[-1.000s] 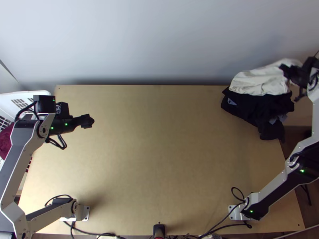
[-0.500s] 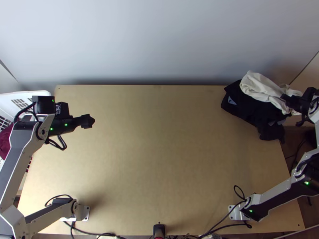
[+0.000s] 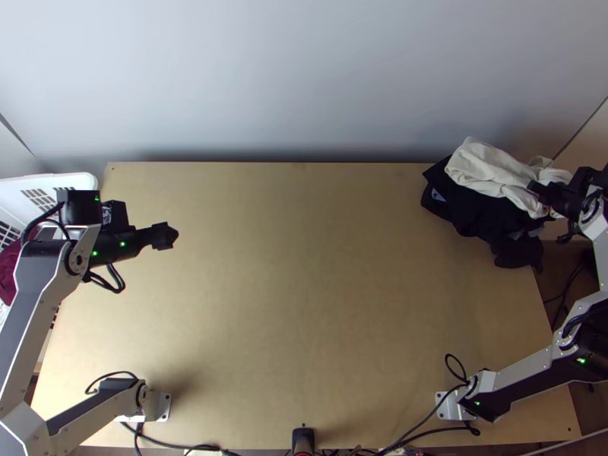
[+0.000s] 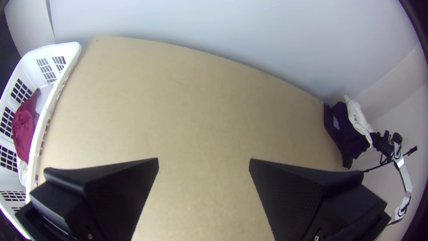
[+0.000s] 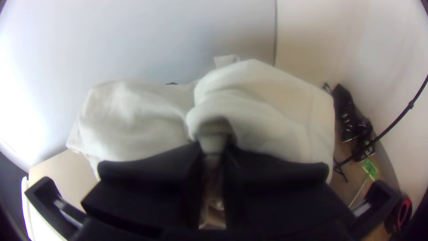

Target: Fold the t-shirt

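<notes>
The right gripper [image 3: 541,191] is at the table's far right corner, over a bunched white cloth [image 3: 490,167] that lies on a heap of black cloth [image 3: 475,213]. In the right wrist view the right gripper [image 5: 213,154] is shut on a gathered part of the white cloth [image 5: 263,98], which bulges on both sides of the fingers. The left gripper [image 3: 169,235] hangs over the table's left part, away from the cloths. In the left wrist view the left gripper [image 4: 203,163] stands open with bare table between its fingers.
A white basket [image 4: 58,85] with dark red cloth [image 4: 24,125] in it stands at the table's left edge. A wall rises behind the table's far edge. Shoes [image 5: 350,111] lie on the floor beyond the right side.
The right gripper has come down and nearer the table's front with the white cloth, then a little to the left. The left arm has shifted slightly.
</notes>
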`<state>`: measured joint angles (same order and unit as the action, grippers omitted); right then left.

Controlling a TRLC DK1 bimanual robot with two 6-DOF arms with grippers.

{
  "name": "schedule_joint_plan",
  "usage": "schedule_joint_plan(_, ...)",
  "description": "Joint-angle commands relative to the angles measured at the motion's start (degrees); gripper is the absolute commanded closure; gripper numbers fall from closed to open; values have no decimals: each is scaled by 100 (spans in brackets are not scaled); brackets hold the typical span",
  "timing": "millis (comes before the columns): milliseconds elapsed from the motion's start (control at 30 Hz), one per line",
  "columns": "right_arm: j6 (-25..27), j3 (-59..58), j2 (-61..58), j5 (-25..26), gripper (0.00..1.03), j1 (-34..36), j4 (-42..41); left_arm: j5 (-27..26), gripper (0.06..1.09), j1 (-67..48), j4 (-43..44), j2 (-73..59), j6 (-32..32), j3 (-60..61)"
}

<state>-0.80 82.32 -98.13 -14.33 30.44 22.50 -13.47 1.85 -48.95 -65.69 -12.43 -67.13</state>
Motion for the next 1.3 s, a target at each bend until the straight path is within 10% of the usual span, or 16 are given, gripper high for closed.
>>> schedule_joint_plan(0,-8,21,30,0,73,68,-167,3,10,44,-1,109,-14,25)
schedule_joint_plan(167,27,21,39,0,19,191,-167,-6,10,53,-1,127,-14,-28)
schedule_joint_plan(300,97,-6,57,0,3,279,-176,-6,10,53,-1,153,-14,-54)
schedule_joint_plan(1267,1029,267,611,-439,3,446,2557,-15,10,202,-36,206,-14,-212)
